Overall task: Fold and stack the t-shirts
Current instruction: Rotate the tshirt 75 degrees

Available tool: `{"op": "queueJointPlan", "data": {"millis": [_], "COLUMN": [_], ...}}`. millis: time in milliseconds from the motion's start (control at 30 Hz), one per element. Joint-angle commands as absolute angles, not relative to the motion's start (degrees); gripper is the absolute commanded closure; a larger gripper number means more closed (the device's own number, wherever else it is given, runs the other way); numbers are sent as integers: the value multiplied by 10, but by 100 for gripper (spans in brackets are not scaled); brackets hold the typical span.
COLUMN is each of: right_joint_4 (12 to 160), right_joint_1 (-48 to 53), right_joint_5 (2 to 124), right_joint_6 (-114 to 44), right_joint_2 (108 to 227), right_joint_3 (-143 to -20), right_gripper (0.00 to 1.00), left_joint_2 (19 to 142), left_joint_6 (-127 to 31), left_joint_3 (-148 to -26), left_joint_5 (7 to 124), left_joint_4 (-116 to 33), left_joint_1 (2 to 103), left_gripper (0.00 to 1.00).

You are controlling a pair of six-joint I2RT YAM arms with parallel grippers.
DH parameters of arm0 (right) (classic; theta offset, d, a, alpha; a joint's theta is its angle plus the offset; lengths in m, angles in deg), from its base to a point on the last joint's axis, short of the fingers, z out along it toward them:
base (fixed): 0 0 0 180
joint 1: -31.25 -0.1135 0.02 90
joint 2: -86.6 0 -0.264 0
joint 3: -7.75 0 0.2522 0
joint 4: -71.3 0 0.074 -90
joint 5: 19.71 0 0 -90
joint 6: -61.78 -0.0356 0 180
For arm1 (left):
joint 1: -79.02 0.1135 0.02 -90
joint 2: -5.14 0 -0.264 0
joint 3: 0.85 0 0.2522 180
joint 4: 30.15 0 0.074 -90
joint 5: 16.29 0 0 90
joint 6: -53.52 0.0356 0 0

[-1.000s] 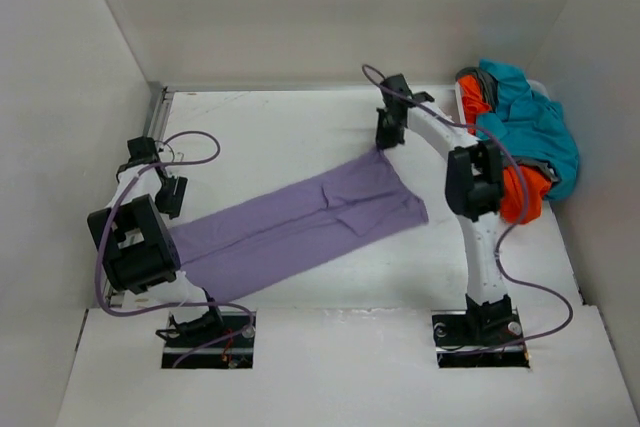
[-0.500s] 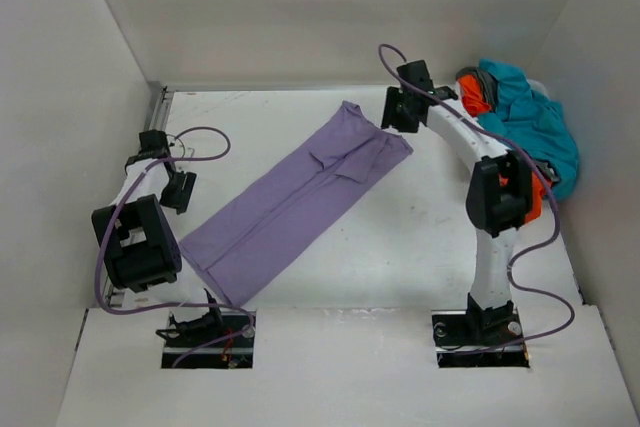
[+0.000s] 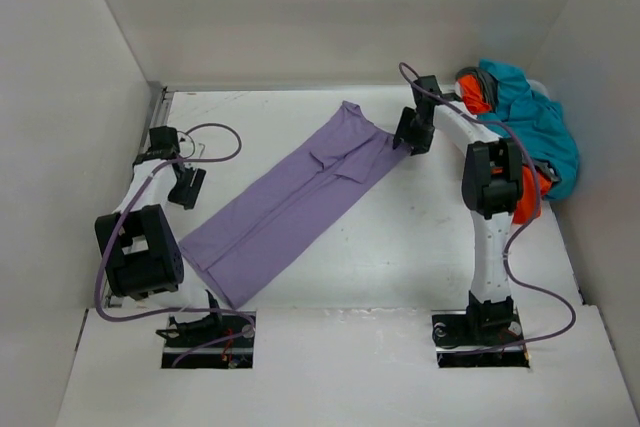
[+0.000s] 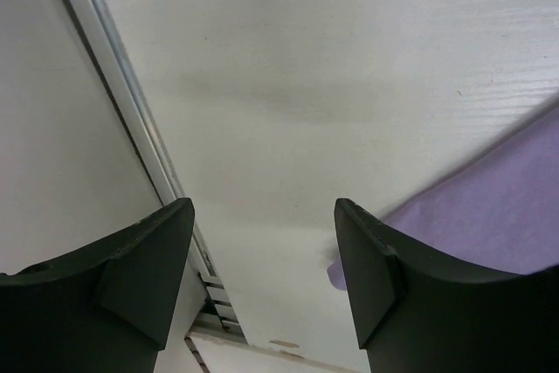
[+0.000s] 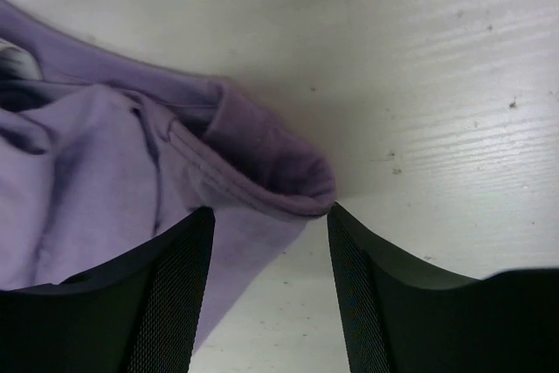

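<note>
where white walls (image 3: 300, 7) enclose it | white table (image 3: 420, 237) | lavender t-shirt (image 3: 290, 202) flat

Soft, even light fills the white enclosure (image 3: 300, 17) from above, so the table (image 3: 400, 247) looks bright without glare. Shadows are faint, gathering just under the arms (image 3: 487, 237). In both wrist views the near black jaws are blurred, and a dim shadow sits beside the lavender shirt (image 5: 262, 163).

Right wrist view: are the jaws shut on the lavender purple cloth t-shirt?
No, the jaws stand apart above the lavender purple cloth t-shirt.
</note>
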State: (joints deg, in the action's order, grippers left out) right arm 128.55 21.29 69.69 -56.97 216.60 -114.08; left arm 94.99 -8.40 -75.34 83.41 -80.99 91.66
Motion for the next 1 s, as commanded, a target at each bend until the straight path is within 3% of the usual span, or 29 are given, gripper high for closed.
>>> {"op": "queueJointPlan", "data": {"millis": [0,100,133,200,233,300,500,600,700,800,867,967], "right_joint_4": [1349,1365,1371,1390,1396,1404,1396,1333,1210,1129,1121,1097], "right_joint_1": [208,207,206,206,206,206,204,203,206,214,224,237], "right_joint_5": [686,691,692,701,702,691,684,694,687,674,668,679], "right_joint_6": [-576,-585,-590,-594,-594,-592,-595,-600,-622,-614,-600,-600], "right_joint_2": [2178,2196,2205,2224,2231,2250,2346,2401,2409,2388,2338,2168], "right_joint_3": [-1216,-1248,-1265,-1302,-1314,-1343,-1509,-1620,-1625,-1606,-1554,-1326], "right_gripper": [41,49,59,87,94,99,100,96,88,61,48,39], "left_joint_2": [914,908,906,900,895,888,873,874,893,926,948,958], "left_joint_6": [-91,-94,-94,-97,-98,-98,-101,-103,-110,-128,-144,-157], "left_joint_3": [-750,-738,-733,-727,-724,-724,-732,-740,-754,-780,-799,-810], "left_joint_5": [834,833,830,826,823,819,813,805,787,778,772,757], "left_joint_4": [-812,-807,-806,-806,-806,-810,-832,-850,-863,-871,-882,-891], "left_joint_1": [907,899,897,895,895,895,888,858,827,807,801,804], "left_gripper": [36,36,36,35,35,35,35,34,34,34,35,36]}}
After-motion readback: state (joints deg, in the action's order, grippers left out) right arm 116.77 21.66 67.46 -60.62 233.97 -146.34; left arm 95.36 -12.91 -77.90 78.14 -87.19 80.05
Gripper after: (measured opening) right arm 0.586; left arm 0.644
